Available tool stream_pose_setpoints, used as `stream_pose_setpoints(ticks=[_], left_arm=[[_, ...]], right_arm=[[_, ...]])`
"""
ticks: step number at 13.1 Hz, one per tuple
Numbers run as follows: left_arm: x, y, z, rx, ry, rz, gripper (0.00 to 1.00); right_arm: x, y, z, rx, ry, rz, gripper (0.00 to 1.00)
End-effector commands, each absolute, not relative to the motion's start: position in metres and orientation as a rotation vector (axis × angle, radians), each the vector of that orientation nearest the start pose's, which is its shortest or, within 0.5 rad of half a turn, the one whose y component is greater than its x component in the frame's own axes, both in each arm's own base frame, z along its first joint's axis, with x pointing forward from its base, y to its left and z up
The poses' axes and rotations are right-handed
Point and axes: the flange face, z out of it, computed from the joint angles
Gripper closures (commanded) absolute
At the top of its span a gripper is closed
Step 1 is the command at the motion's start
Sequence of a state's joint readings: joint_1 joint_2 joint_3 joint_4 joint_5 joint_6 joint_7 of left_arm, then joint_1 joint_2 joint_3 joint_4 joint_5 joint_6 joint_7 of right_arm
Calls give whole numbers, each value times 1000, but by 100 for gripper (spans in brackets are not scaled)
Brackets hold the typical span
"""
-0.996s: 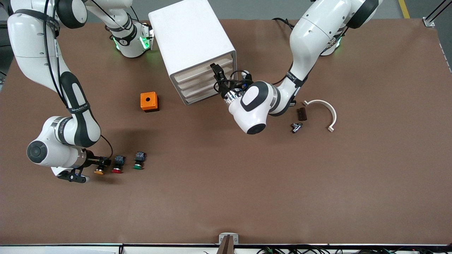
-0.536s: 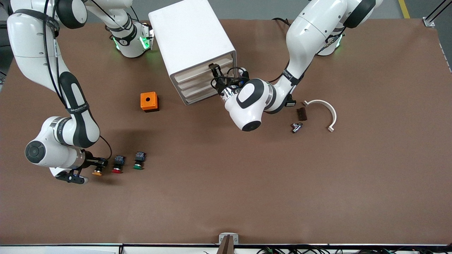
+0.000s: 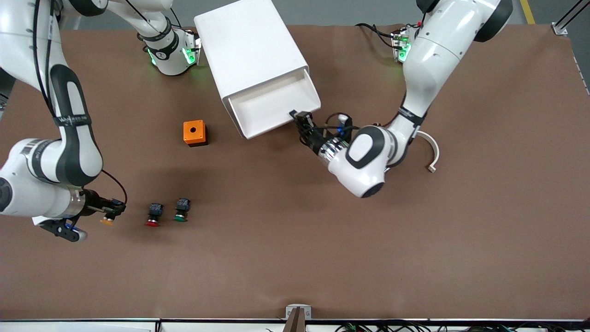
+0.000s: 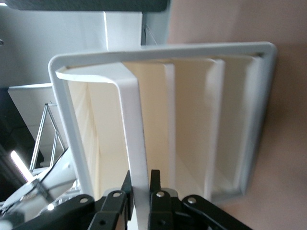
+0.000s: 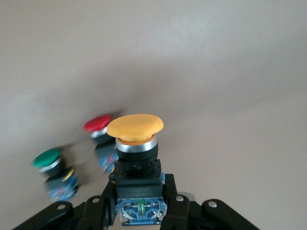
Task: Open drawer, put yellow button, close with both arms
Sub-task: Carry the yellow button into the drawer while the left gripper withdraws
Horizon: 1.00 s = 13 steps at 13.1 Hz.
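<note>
The drawer (image 3: 272,105), topmost in the white cabinet (image 3: 249,46), stands pulled out with its tray bare. My left gripper (image 3: 302,121) is shut on the drawer's front wall at the corner toward the left arm's end. The left wrist view shows that thin white wall (image 4: 132,124) pinched in my left gripper (image 4: 140,179). My right gripper (image 3: 113,212) is shut on the black body of the yellow button (image 3: 107,222), held well above the table at the right arm's end. In the right wrist view the yellow button (image 5: 135,129) points cap outward from my right gripper (image 5: 139,201).
A red-capped button (image 3: 153,216) and a green-capped button (image 3: 181,211) stand on the table beside the held one. An orange box (image 3: 195,133) with a round hole sits nearer the cabinet. A white curved piece (image 3: 431,152) lies past the left arm's wrist.
My left gripper shut on the top drawer's front and pulled it out toward the front camera. My right gripper shut on the yellow button and carried it away from the red and green buttons.
</note>
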State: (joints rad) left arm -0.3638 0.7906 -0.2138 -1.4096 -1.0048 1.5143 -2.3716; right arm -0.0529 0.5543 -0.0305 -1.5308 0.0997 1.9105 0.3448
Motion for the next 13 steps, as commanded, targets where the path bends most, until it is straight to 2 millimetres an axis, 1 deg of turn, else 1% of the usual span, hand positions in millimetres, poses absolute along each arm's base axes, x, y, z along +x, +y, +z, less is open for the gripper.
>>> stream_pose_setpoints(ticks=[1,2,3,4,5,6,7,8,9,10,11,12,13], left_arm=[[559,-415,260,1430,2470,-2062,75],[564,-414,256,1413,2460,-2029,68],[567,-414,255,1393,2467,-2005,57],[569,-411,259,1389,2463,-1999,29],[576,-402,263,1369,2462,-1994,8],[583,-395,269,1370,2447,-1985,1],[590,-387,281,1375,2433,-1966,1],[602,-370,292,1359,2421,-1952,1],[617,-352,304,1363,2410,-1911,1],[634,-329,316,1373,2375,-1853,1],[650,-302,328,1365,2329,-1811,1],[665,-276,348,1369,2259,-1753,1],[678,-249,359,1390,2174,-1697,1]], right_arm=[[660,5,371,-2915,958,368,100],[653,26,389,-2901,1030,387,100],[647,45,405,-2885,1109,394,100],[641,67,418,-2859,1181,405,100],[634,90,430,-2834,1231,411,100],[627,112,441,-2802,1289,416,100],[619,137,449,-2777,1342,425,100],[612,164,454,-2763,1396,424,100],[605,182,461,-2724,1469,427,100],[592,213,469,-2677,1527,448,100],[582,238,476,-2618,1611,464,100],[571,261,482,-2584,1674,463,100],[558,287,486,-2558,1729,457,100]])
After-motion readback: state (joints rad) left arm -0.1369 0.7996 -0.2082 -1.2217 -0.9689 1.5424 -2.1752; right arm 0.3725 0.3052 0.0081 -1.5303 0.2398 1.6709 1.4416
